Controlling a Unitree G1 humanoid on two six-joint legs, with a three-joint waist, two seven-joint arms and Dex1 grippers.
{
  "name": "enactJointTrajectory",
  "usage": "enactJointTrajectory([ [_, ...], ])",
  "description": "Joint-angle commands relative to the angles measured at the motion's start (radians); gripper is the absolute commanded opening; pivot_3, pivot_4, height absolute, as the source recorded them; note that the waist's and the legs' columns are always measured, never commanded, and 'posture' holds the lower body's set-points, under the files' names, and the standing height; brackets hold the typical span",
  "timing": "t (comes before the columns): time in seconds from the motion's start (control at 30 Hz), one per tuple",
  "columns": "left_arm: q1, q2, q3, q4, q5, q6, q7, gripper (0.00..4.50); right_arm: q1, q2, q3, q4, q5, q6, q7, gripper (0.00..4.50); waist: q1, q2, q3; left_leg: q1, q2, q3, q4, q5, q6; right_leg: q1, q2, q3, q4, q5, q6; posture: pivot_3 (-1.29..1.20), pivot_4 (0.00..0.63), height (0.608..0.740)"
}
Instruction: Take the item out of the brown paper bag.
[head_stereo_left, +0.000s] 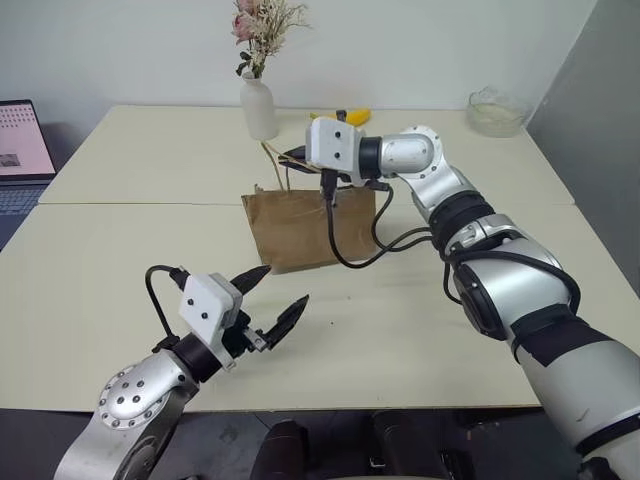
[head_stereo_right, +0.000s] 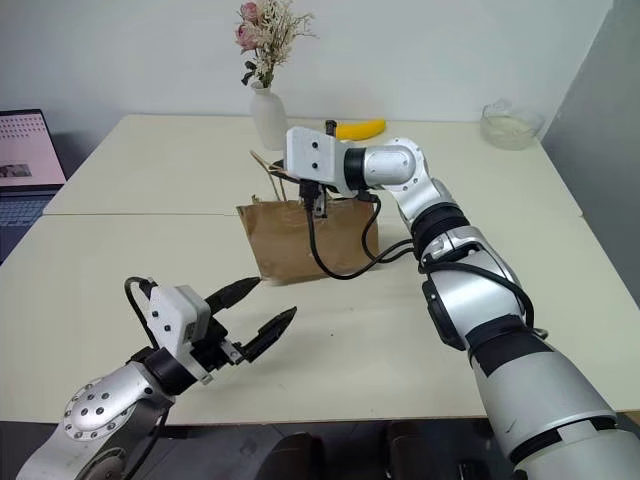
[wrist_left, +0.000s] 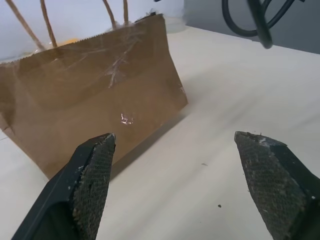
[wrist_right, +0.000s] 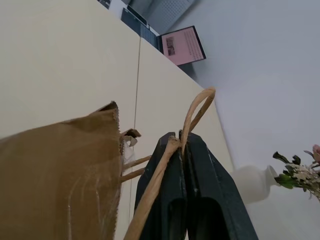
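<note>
While unlabelled brown paper bag (head_stereo_left: 305, 225) handle sits clenched in right jaws, left jaws gape.

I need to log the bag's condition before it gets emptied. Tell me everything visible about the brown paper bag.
The brown paper bag is creased kraft paper with a serrated top edge and thin tan cord handles. It stands upright on the cream table, in front of the white vase. The right hand is shut on one handle above the bag's mouth. The left hand hangs open in front of the bag, apart from it. Its contents cannot be made out.
</note>
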Motion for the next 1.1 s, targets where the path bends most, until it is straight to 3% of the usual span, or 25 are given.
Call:
enactJointTrajectory([
  [0.03,-0.005,0.003,0.003,-0.004,0.007,-0.027,-0.009,3.99,-0.05,0.005,-0.014,-0.002,-0.005,0.016,-0.057,0.02,0.0,0.0,0.0,0.0,0.0,0.0,0.0,0.0,0.0,0.0,0.0,0.0,0.0,0.0,0.0,0.0,0.15,0.74],
  [0.6,0.002,-0.001,-0.011,0.014,0.026,-0.057,-0.034,3.99,-0.026,-0.009,0.034,0.019,-0.085,0.057,-0.106,0.02,0.0,0.0,0.0,0.0,0.0,0.0,0.0,0.0,0.0,0.0,0.0,0.0,0.0,0.0,0.0,0.0,0.15,0.74],
  [0.73,0.005,-0.005,-0.017,0.018,0.03,-0.063,-0.04,3.99,-0.025,-0.017,0.031,0.019,-0.085,0.061,-0.08,0.9,0.0,0.0,0.0,0.0,0.0,0.0,0.0,0.0,0.0,0.0,0.0,0.0,0.0,0.0,0.0,0.0,0.15,0.74],
  [0.97,0.003,-0.006,-0.032,0.027,0.036,-0.073,-0.042,3.99,-0.03,-0.025,-0.004,0.017,-0.044,0.099,0.019,3.32,0.0,0.0,0.0,0.0,0.0,0.0,0.0,0.0,0.0,0.0,0.0,0.0,0.0,0.0,0.0,0.0,0.15,0.74],
  [1.1,-0.005,-0.004,-0.038,0.028,0.035,-0.071,-0.041,3.99,-0.033,-0.035,-0.024,0.011,-0.011,0.14,0.124,4.48,0.0,0.0,0.0,0.0,0.0,0.0,0.0,0.0,0.0,0.0,0.0,0.0,0.0,0.0,0.0,0.0,0.15,0.74],
])
